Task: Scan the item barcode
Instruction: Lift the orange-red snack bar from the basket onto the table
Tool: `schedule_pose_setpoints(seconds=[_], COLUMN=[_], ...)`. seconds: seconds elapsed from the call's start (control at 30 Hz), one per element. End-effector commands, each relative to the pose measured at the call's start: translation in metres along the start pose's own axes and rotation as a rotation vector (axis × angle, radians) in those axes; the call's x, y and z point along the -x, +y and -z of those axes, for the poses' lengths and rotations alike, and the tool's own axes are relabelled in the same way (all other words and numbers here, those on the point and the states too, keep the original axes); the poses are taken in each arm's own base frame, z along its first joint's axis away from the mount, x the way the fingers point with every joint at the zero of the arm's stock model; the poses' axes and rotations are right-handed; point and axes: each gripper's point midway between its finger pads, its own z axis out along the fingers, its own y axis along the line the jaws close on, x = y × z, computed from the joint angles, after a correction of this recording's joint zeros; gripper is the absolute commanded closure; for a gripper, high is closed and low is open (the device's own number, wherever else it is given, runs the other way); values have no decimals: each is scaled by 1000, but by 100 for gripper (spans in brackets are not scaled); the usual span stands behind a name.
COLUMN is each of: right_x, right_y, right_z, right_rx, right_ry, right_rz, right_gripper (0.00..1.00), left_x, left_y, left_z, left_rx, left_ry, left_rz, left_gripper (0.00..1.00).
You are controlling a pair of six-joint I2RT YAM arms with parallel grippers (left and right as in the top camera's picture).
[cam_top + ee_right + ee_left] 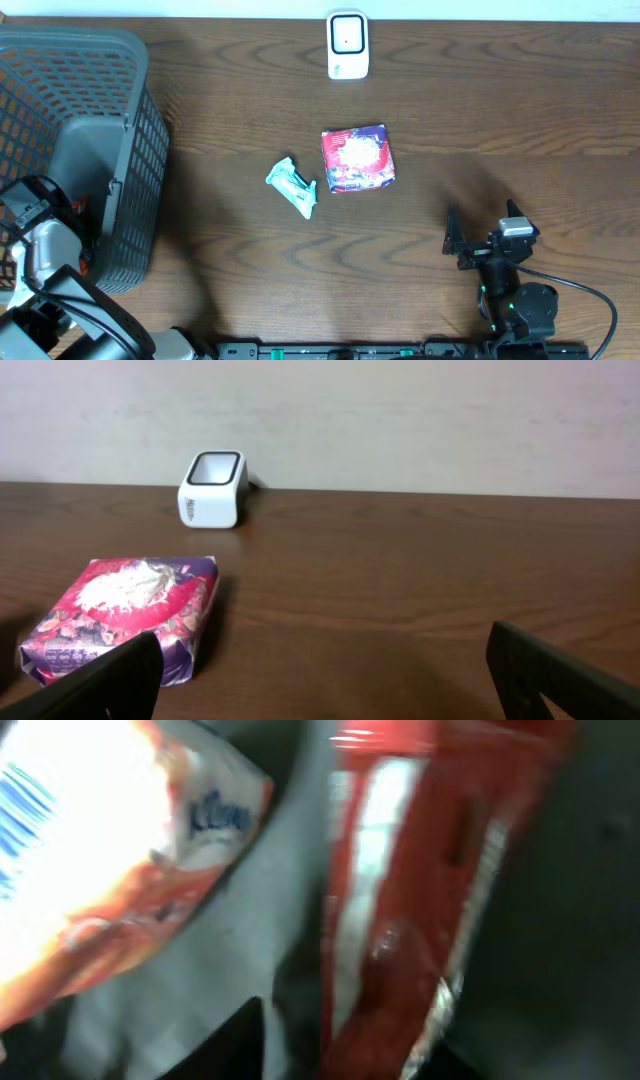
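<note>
Overhead: the scanner (347, 45) stands at the far edge of the surface (500, 110). A pink packet (357, 158) lies just on the near side of it, and a small teal wrapper (293, 186) lies nearer still and a little to the left. The basket (120, 60) sits well to the left of the scanner, and the left arm (40, 215) reaches down into it. The right fingers (453, 238) are spread wide over bare wood, well to the near right of the scanner, holding nothing.

Left wrist: the view is badly blurred. A red packet (400, 900) fills the middle, just beside a tissue pack (100, 850), both on the basket floor. The red packet is probably the item to scan. The left fingers are about half open; I cannot tell whether they are closing on the packet.

The red packet's glossy film suggests it is light, soft and slippery, and that it will crumple. It is best pinched across its narrow width, clear of the barcode, which is not visible.

Right wrist: both fingertips stand far apart, well short of the scanner, with the pink packet between them and it.
</note>
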Motion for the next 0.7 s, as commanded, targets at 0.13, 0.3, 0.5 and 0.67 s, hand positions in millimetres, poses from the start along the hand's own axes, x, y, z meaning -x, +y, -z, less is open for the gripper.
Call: schedule_pose_setpoints(seconds=[0.13, 0.3, 0.5, 0.67], right_x=[-1, -1, -1, -1], right_y=[-1, -1, -1, -1], right_z=[0, 0, 0, 0], right_rx=[-6, -6, -6, -6], right_ry=[-1, -1, -1, -1], right_rz=[-11, -11, -11, -11], right_gripper=[1, 1, 1, 1], left_x=[111, 155, 105, 45], left_y=[-48, -52, -202, -316], left_z=[163, 357, 431, 384], left_rx=[-448, -830, -1379, -1460], left_ry=[-640, -1216, -1082, -718], left_rz=[55, 235, 37, -168], left_gripper=[93, 93, 93, 93])
